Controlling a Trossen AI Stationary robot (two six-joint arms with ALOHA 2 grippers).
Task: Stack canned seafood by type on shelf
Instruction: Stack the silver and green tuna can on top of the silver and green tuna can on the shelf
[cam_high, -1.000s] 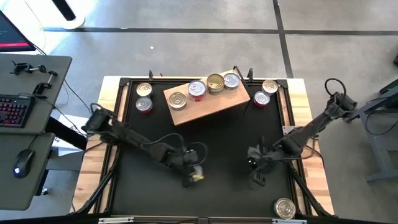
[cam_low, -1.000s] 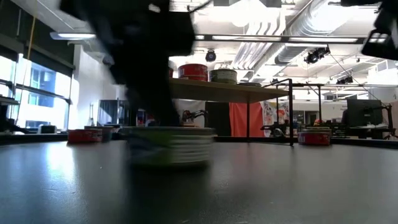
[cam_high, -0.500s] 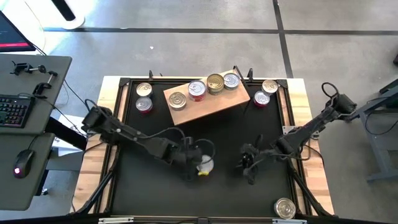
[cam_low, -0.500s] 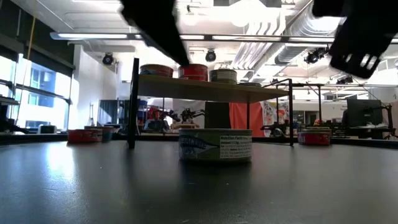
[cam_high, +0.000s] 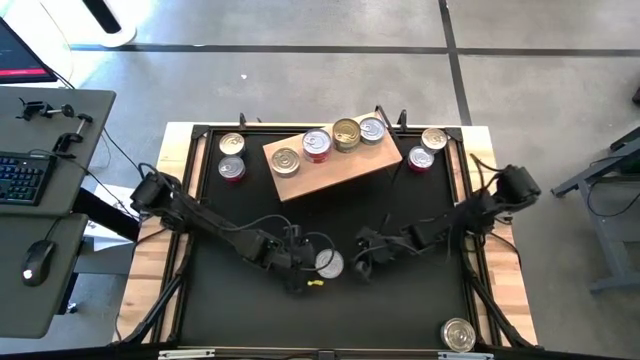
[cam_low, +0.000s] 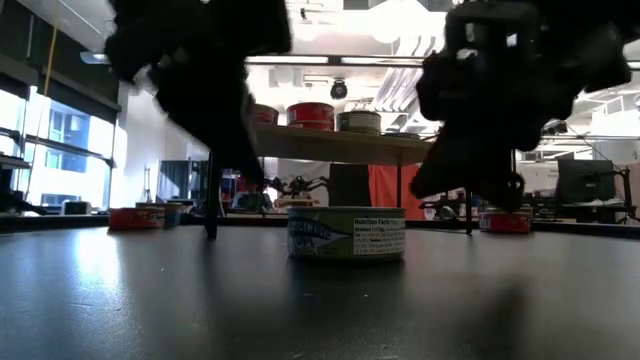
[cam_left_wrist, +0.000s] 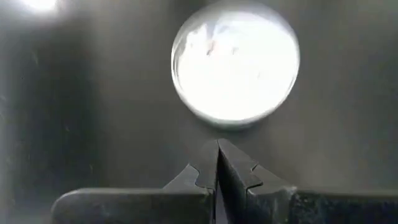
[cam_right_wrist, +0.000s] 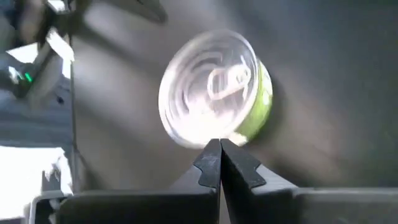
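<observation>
A short tin (cam_high: 328, 263) with a silver pull-tab lid (cam_right_wrist: 211, 87) and a green label stands upright on the black table mat, midway. My left gripper (cam_high: 303, 268) is shut just left of it, tips short of its rim (cam_left_wrist: 235, 121). My right gripper (cam_high: 358, 262) is shut at its right side. The shelf (cam_high: 340, 168), a wooden board on thin legs, stands at the far side and carries several tins (cam_high: 345, 133) in a row. My right gripper's shut tips (cam_right_wrist: 219, 149) reach the edge of the tin's lid (cam_right_wrist: 205, 138) in its wrist view, coming slanting down from the table's right. I cannot tell whether they touch it. The tin stands flat on the mat.
Two tins (cam_high: 231, 157) stand at the far left corner, two more (cam_high: 428, 149) at the far right, and one (cam_high: 458, 334) at the near right corner. Pale wooden strips (cam_high: 505, 290) border the mat. A desk with a keyboard (cam_high: 22, 178) is off to the left.
The tin, under my left gripper a second ago, has slid a little toward the far right and then stayed put. My left gripper has come off it and rolled. My right gripper has come down and toward the table's left, up to the tin. Both stayed shut.
</observation>
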